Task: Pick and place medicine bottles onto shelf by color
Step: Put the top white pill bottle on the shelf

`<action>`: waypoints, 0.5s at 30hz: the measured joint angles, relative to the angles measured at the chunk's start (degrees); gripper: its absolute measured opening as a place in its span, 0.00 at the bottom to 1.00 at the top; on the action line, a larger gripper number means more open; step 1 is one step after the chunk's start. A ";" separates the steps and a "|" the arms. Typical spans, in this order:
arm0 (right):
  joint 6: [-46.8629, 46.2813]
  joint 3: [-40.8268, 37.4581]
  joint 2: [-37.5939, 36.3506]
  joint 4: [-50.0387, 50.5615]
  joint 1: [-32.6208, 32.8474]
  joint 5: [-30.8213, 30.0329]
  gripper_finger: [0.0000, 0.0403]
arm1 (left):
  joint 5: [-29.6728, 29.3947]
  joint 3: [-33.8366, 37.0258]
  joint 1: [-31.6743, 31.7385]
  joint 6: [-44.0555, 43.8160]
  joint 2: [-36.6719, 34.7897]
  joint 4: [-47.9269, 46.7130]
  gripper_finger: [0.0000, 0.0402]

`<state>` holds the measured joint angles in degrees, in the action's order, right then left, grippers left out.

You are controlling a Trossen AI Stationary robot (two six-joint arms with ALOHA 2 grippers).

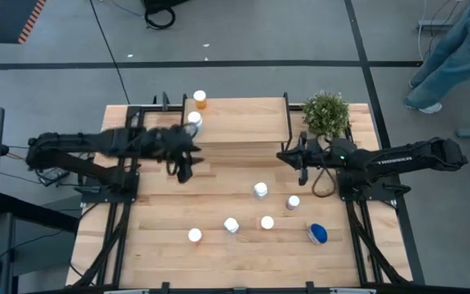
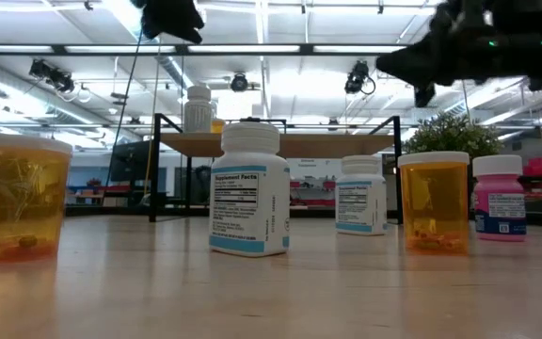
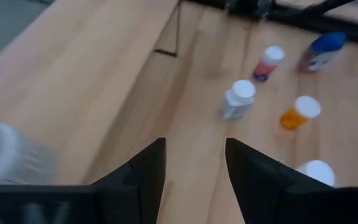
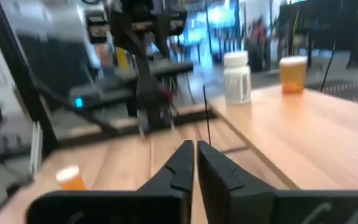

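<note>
The light-wood shelf (image 1: 239, 122) stands at the table's far side. On its left end stand an orange bottle (image 1: 200, 100) and a white bottle (image 1: 193, 119), both upright on their bases (image 4: 237, 78). Several more bottles stand on the table: white (image 1: 260, 190), pink (image 1: 293, 202), white (image 1: 231, 224), two orange (image 1: 267, 222) (image 1: 194, 235). A blue-topped one (image 1: 317, 234) lies near the right. My left gripper (image 1: 184, 167) hovers open (image 3: 194, 162) just in front of the shelf's left part, holding nothing. My right gripper (image 1: 288, 155) hangs shut (image 4: 196, 155) off the shelf's right front corner.
A potted plant (image 1: 326, 113) stands on the table's far right corner, beside the shelf. A looped cable (image 1: 325, 181) hangs from the right arm. A person's legs (image 1: 455, 49) show on the floor beyond the table. Bare tabletop lies at the near left.
</note>
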<state>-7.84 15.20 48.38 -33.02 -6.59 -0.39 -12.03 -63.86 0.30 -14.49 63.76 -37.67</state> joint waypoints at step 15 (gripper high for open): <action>3.42 30.61 15.31 44.72 6.47 -0.51 0.42 | -17.49 37.03 -15.61 -1.52 -9.84 52.10 0.30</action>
<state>-4.42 45.80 63.69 11.70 -0.12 -0.90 -29.52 -26.83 -15.30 -16.01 53.92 14.43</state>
